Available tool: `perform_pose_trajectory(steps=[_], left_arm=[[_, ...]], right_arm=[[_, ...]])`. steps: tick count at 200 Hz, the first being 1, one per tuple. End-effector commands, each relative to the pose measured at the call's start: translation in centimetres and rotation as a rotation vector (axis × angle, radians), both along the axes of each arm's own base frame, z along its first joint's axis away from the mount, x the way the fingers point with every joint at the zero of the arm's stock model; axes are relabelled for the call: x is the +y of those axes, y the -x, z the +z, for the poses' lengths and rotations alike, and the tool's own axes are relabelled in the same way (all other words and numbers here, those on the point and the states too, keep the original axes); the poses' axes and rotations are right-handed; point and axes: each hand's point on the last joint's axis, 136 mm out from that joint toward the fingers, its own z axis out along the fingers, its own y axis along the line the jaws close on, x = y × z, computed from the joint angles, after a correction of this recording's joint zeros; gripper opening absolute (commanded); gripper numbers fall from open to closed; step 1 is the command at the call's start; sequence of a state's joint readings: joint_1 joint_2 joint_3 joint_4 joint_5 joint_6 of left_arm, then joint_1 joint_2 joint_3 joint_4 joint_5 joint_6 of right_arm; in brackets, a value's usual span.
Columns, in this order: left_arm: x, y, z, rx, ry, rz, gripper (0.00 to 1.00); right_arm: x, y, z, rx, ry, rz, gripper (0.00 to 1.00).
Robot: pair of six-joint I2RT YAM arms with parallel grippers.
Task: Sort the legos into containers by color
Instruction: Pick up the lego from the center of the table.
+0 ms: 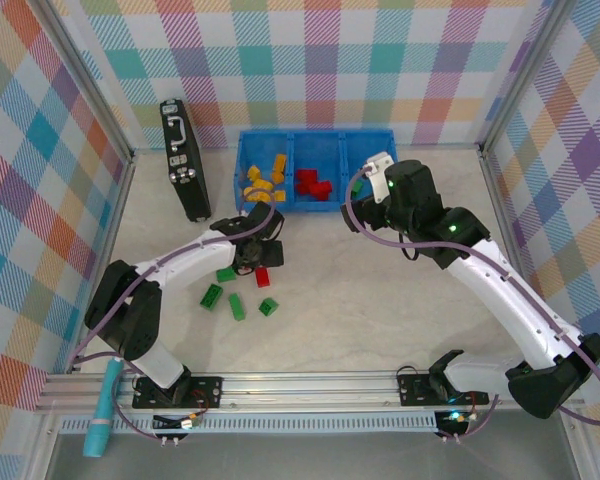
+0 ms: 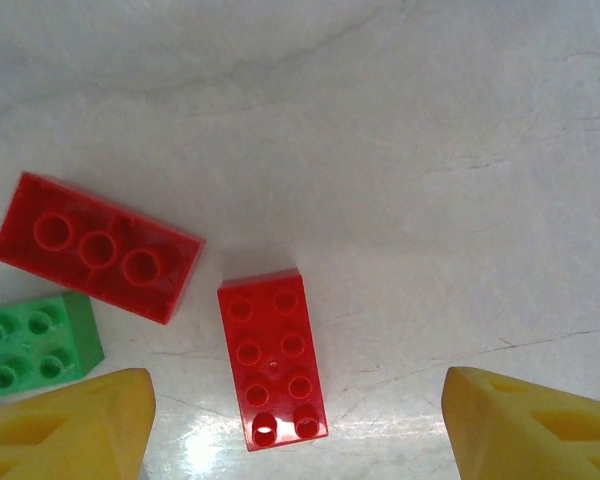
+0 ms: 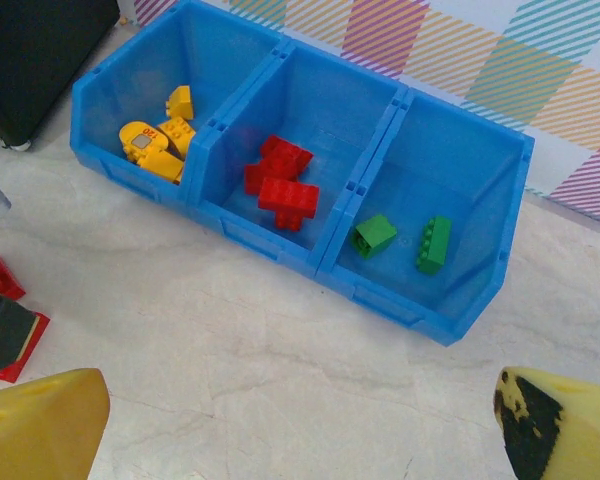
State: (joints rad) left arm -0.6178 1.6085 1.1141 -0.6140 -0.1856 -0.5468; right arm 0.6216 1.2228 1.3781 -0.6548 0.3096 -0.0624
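The left gripper [image 2: 298, 430] hangs low over the table [image 2: 430, 150] with its jaws spread wide and nothing held. A red brick [image 2: 272, 358] lies flat between them, a little left of centre and slightly skewed. A 2nd red brick [image 2: 98, 246] and a green brick [image 2: 35, 345] lie just beside the left finger. If the arm comes down as it stands, that finger could land on the green brick. It might also reach the target first and twist it out of the grip. The right gripper [image 3: 300, 420] is also spread and empty, near the bin [image 3: 270, 245]. The bin's middle compartment [image 3: 330, 120] holds reds, and a weak pinch could drop the brick short of it.
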Motion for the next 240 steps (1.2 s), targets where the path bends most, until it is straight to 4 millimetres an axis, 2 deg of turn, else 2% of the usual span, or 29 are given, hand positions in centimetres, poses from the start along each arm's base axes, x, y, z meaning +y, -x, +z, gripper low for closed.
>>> perform_pose_trajectory(steps=[1, 28, 87, 142, 167, 184, 213, 228, 240], left_arm=[[-1.1, 0.5, -1.6, 0.031, 0.038, 0.027, 0.76], [-1.6, 1.1, -3.6, 0.086, 0.009, 0.012, 0.76], [-1.0, 2.2, -6.6, 0.14, -0.08, 0.012, 0.73], [-1.5, 2.7, -8.6, 0.174, -0.085, 0.01, 0.56], [-1.7, 2.6, -9.0, 0.183, -0.094, 0.004, 0.42], [-1.6, 2.2, -8.9, 0.181, -0.121, -0.006, 0.33], [-2.4, 0.9, -7.7, 0.158, -0.129, -0.041, 0.31], [-3.9, -0.5, -6.2, 0.127, -0.092, -0.065, 0.3], [-5.5, -2.0, -4.2, 0.084, -0.058, -0.093, 0.3]], right_arm=[[0.3, -0.1, 0.7, -0.023, -0.009, 0.018, 0.99], [0.4, -0.1, 0.6, -0.02, -0.008, 0.017, 0.99], [0.4, -0.2, 0.4, -0.024, -0.006, 0.019, 0.99], [0.3, -0.1, 0.6, -0.038, -0.007, 0.018, 0.99], [0.1, 0.2, 0.8, -0.048, -0.014, 0.021, 0.99], [0.0, 0.4, 0.8, -0.049, -0.017, 0.021, 0.99], [0.0, 0.5, 1.1, -0.049, -0.028, 0.024, 0.99], [0.0, 0.6, 1.1, -0.051, -0.031, 0.025, 0.99], [0.0, 0.6, 1.1, -0.05, -0.029, 0.025, 0.99]])
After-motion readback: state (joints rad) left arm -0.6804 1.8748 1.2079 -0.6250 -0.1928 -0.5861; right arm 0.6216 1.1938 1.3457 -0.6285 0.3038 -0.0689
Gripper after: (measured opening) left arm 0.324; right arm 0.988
